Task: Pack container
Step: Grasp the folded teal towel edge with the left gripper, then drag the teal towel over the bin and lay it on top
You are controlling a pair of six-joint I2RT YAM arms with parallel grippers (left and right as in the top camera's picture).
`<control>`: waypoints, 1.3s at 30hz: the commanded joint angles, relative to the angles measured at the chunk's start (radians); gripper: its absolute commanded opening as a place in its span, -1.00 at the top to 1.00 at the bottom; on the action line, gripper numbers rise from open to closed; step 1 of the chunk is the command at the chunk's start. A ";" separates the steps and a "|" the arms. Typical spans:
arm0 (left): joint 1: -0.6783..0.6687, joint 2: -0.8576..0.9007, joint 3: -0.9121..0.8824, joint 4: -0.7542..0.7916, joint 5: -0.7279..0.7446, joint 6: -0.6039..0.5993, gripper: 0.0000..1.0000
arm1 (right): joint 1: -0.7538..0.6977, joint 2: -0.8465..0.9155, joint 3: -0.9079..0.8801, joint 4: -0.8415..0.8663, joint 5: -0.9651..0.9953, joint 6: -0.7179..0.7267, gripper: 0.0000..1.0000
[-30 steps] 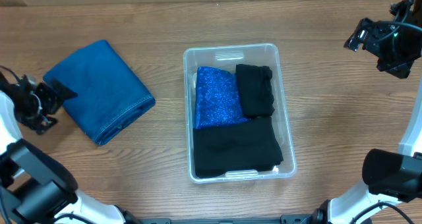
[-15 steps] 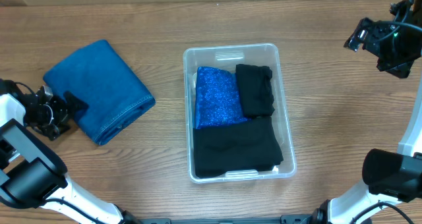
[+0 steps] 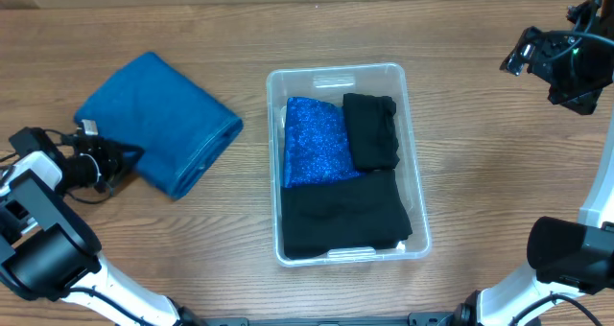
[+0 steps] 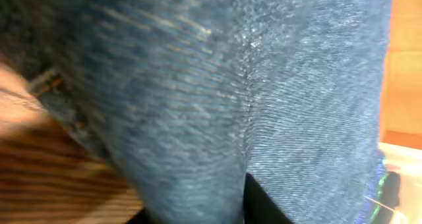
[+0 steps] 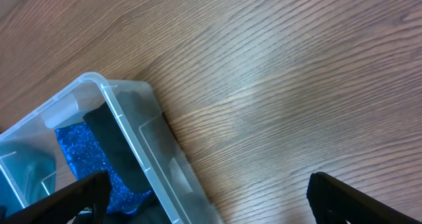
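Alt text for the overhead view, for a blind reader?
A clear container on a wooden table holds folded black clothes and sparkly blue fabric. The left gripper touches folded blue denim beside it; the right gripper hangs far off.

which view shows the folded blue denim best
Overhead: the whole folded blue denim lies left of the container. The left wrist view shows only a blurred close-up of its fabric. The right wrist view misses it.

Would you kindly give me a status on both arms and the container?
Left gripper against folded blue denim, jaws hidden. Right gripper open, clear of container. Container holds black cloth and sparkly blue cloth; denim outside it. Nothing between them.
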 commanded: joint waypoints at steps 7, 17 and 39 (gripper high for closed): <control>-0.024 -0.176 0.019 -0.038 0.193 0.001 0.92 | -0.002 -0.016 0.007 0.002 0.006 0.004 -1.00; -0.240 -0.880 0.256 -0.033 0.188 -0.192 0.92 | -0.002 -0.016 0.007 0.002 0.005 0.004 -1.00; -1.046 -0.522 0.314 -0.023 0.118 -0.069 0.92 | -0.002 -0.016 0.006 0.002 0.006 0.003 -1.00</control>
